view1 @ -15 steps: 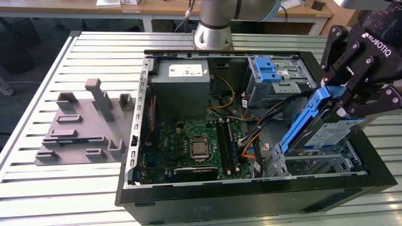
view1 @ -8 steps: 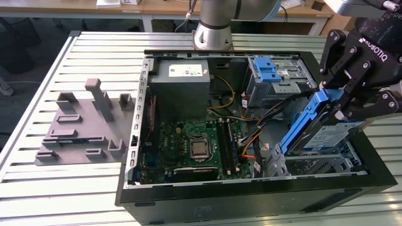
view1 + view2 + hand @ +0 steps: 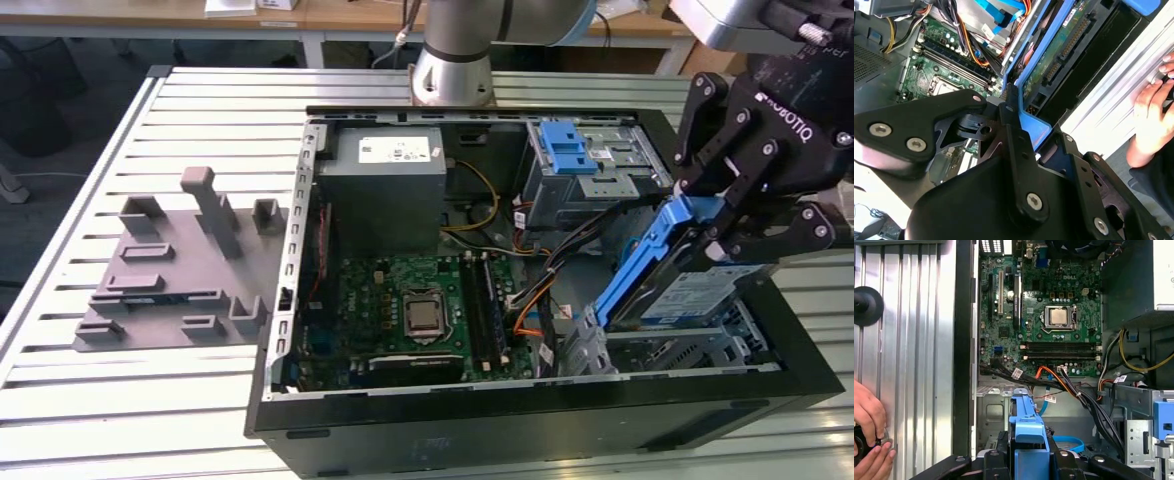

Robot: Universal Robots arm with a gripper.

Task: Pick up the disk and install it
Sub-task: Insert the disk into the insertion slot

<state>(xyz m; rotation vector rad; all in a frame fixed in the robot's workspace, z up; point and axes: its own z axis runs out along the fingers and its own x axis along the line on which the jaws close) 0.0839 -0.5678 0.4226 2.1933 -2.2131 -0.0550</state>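
I see gripper (image 3: 737, 232) clenched on disk (image 3: 683, 292); disk hangs below it, long axis steeply tilted, lower end pointing into metal bay (image 3: 694, 352) near case (image 3: 534, 425) corner.

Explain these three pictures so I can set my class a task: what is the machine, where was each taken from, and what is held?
The machine is a robot arm standing on a slatted metal table. The exterior view comes from a camera off the arm; both wrist views come from cameras riding on it, looking past its black jaws. On the table lie an open computer case, its green circuit board exposed, and a grey plastic fixture. The jaws are shut on the disk, a silver drive in blue rails, held tilted over the case. A person's hand rests on the table beside the case.
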